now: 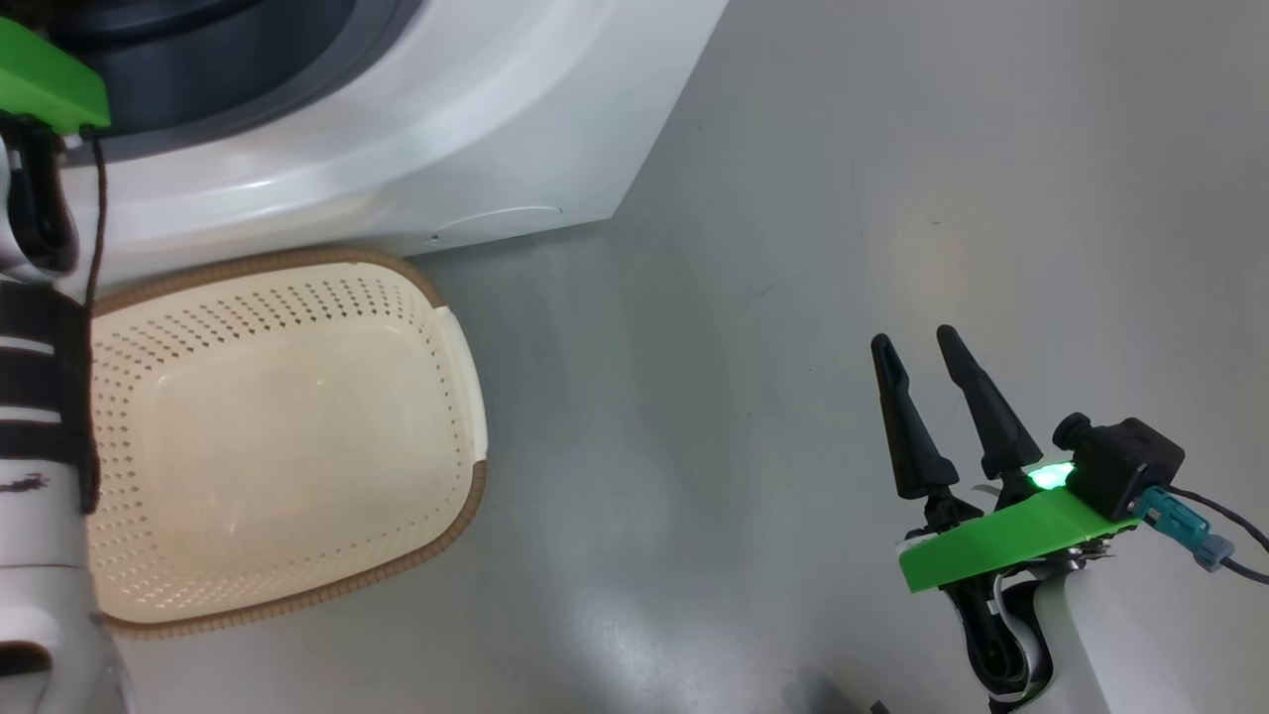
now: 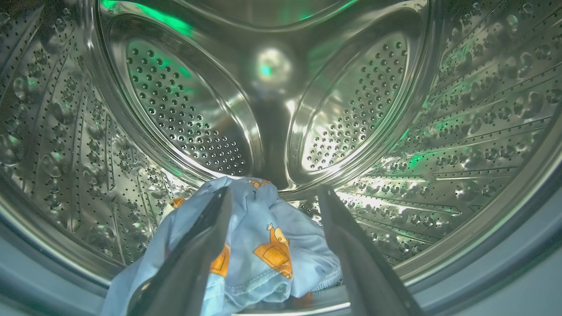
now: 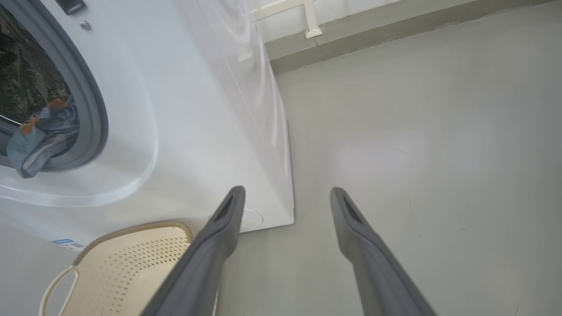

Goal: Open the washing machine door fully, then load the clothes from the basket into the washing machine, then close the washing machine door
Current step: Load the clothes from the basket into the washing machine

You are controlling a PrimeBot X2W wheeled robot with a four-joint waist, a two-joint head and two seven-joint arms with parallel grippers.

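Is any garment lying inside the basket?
No, the basket is empty in the head view: its perforated floor and walls are bare.

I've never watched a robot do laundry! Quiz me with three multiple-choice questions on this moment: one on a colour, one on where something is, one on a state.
1. What colour is the rim of the basket?
A. Brown
B. Green
C. Blue

2. Where do the clothes lie?
A. In the basket
B. In the drum of the washing machine, at its front edge
C. On a shelf

3. What state is the right gripper in?
A. Shut on the clothes
B. Open, holding nothing
C. Shut on a basket handle

Answers:
1 A: a brown woven-look rim runs round the cream walls.
2 B: the left wrist view shows the blue fabric on the steel drum, and the basket is empty.
3 B: its two fingers stand apart over the floor.
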